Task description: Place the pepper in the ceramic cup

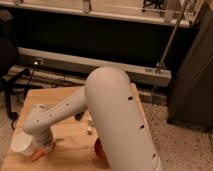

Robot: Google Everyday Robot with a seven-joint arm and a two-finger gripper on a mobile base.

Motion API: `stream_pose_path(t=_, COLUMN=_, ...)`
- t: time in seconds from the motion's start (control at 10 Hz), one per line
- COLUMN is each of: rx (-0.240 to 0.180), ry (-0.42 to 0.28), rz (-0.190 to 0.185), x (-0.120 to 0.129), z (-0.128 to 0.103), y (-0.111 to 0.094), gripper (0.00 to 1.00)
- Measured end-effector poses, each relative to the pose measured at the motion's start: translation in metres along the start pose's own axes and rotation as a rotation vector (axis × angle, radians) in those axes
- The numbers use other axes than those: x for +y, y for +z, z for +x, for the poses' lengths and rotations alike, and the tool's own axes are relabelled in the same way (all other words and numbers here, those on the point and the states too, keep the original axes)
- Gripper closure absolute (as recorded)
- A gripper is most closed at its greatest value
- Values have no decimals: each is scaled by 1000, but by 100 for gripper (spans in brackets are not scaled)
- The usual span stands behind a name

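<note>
The ceramic cup is small, white and upright near the front left corner of the wooden table. An orange piece of the pepper shows just right of the cup, under the arm's end. My gripper is at the end of the white arm, low over the table and right beside the cup. It is mostly hidden by the wrist. I cannot tell whether the pepper is held or lying on the table.
The arm's large white upper link covers the table's right half. A red-orange bowl peeks out behind it. A small pale object lies mid-table. A black chair stands at left, shelving behind.
</note>
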State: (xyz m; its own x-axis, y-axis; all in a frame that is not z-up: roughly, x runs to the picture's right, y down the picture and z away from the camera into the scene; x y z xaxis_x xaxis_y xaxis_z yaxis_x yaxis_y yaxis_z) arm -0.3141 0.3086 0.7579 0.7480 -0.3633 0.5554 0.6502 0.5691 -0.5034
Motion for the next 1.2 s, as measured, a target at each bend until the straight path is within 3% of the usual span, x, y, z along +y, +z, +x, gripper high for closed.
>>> stream_pose_path(t=0.1, rx=-1, ry=10, rz=-4, x=1, z=2, y=-1, gripper=100)
stream_pose_path(t=0.4, rx=-15, ry=48, rz=-30, x=6, z=4, y=-1, gripper=100)
stream_pose_path(t=0.6, rx=-60, ry=125, rz=-20, x=7, z=12, y=-8, gripper=100)
stream_pose_path(t=0.7, rx=-114, ry=195, rz=23, x=5, z=22, y=-25, gripper=100)
stream_pose_path(t=0.9, rx=-182, ry=275, rz=114, x=2, z=42, y=-58, gripper=100)
stream_pose_path(t=1.1, rx=-279, ry=310, rz=225, x=-4, z=50, y=-96, gripper=100)
stream_pose_path(t=1.2, rx=-314, ry=306, rz=253, x=-7, z=48, y=-107, gripper=100)
